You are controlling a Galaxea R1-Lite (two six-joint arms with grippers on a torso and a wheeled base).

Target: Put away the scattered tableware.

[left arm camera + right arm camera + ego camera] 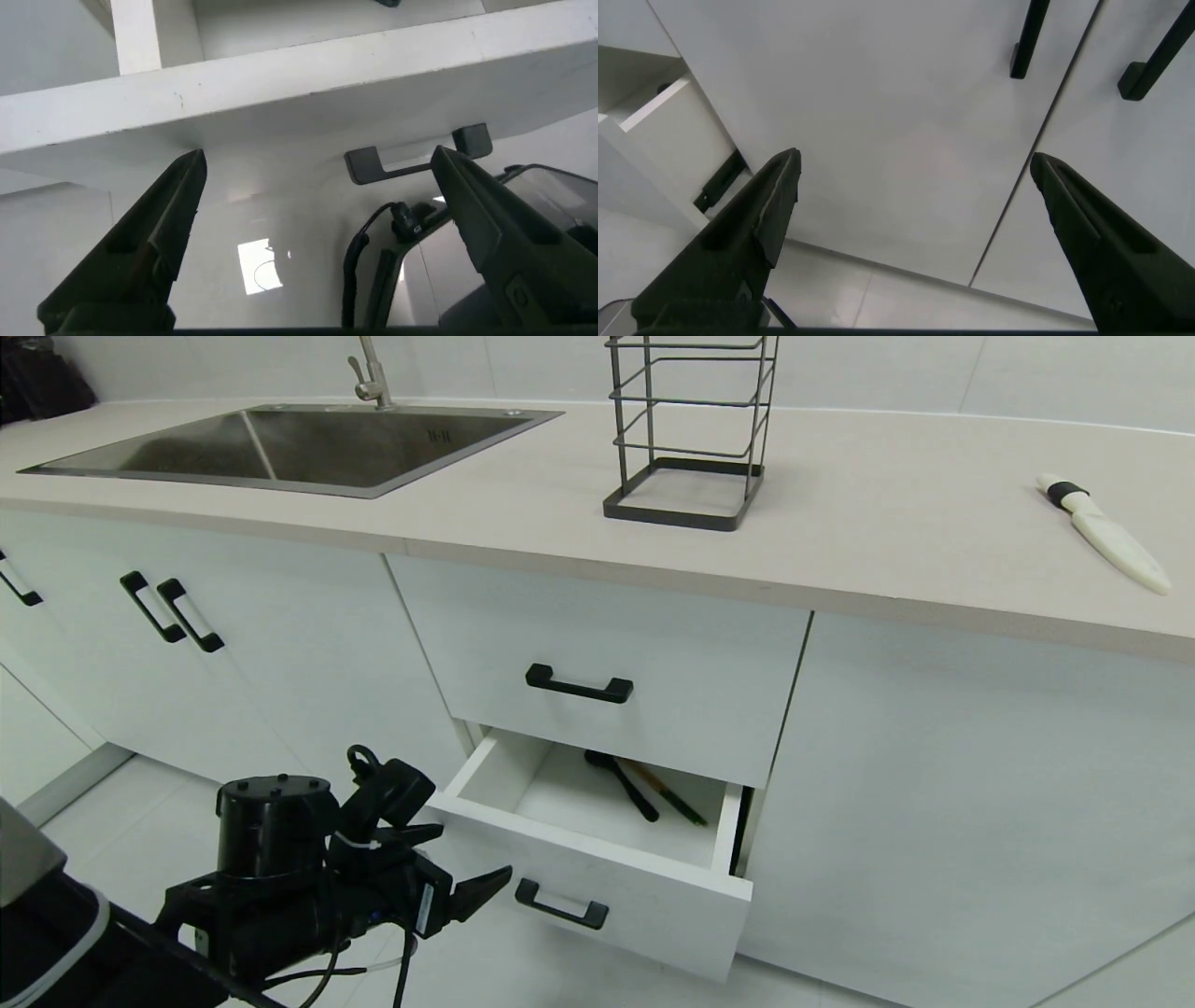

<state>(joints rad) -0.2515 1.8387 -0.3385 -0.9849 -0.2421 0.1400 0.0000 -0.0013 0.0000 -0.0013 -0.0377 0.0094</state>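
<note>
**Inspector:** Two claws were inspected. The left claw (318,163) was spread wide and empty, low down just beside the drawer handle (560,903). The right claw (913,163) was equally wide and empty, facing the cabinet doors (906,121).

**Clerk:** And the worktop?

**Inspector:** The sink (187,481) was at far left. The drawer (597,854) stood open below centre, with a black spoon (621,786) and sticks (667,795) inside. A wire rack (667,518) stood on the counter above it. One knife (1106,537) lay alone on the counter at far right.

**Clerk:** Recommendation?

**Inspector:** The drawer appeared only partly out. I judged it should first be drawn further, pulled straight by its handle. The knife should then be gripped across its thick part, clear of the pointed tip. It should be carried level and laid beside the spoon, not across it.
</note>
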